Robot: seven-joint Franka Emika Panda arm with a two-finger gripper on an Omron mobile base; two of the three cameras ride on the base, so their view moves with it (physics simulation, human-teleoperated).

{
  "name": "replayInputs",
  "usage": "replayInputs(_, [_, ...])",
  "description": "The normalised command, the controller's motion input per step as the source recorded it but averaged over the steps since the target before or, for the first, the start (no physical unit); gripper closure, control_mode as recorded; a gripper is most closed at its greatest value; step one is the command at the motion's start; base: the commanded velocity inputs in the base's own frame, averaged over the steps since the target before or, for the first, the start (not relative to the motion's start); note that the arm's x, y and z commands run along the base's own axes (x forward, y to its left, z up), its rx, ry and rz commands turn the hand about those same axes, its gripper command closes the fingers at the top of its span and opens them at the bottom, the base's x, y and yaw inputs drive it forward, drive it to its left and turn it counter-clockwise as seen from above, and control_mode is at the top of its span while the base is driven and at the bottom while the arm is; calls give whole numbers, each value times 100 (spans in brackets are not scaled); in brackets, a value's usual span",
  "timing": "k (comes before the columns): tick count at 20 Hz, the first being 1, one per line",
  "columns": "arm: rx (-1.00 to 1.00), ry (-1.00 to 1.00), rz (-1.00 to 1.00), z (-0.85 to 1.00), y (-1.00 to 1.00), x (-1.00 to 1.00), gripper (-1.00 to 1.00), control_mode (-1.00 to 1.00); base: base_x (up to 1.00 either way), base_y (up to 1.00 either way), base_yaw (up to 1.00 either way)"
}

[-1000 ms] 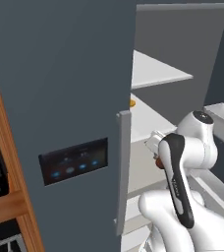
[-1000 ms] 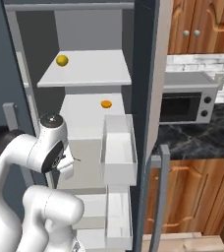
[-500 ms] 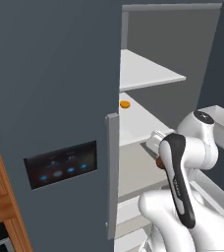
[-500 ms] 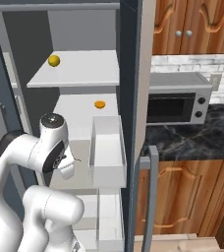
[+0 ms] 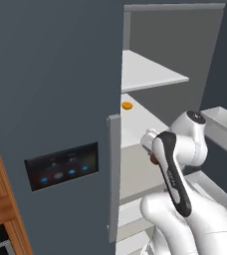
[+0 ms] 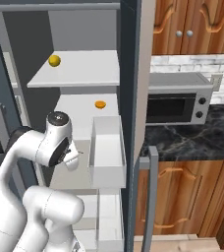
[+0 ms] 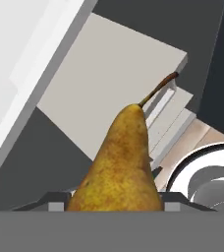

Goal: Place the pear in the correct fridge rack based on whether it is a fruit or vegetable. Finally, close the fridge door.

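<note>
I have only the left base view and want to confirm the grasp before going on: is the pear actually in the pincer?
Observer: Yes. In the hand view the pear sits between the fingertips of the pincer, stem pointing away from the hand.
Operator: Anything on the top shelf? Its surface is partly hidden for me.
Observer: The right base view shows a small yellow round fruit near its back left.
Operator: And the fridge door?
Observer: It stands open; the right base view shows its edge and bar handle, with a white door bin inside it.
</note>
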Motion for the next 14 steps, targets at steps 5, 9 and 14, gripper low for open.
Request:
replayInputs(5, [-7, 0, 5, 16, 25, 100, 100, -100, 0, 0, 0])
replayInputs(9, [-6, 1, 2, 4, 18, 95, 100, -100, 0, 0, 0])
replayInputs(14, [-1, 0, 2, -6, 0, 68, 100, -100, 0, 0, 0])
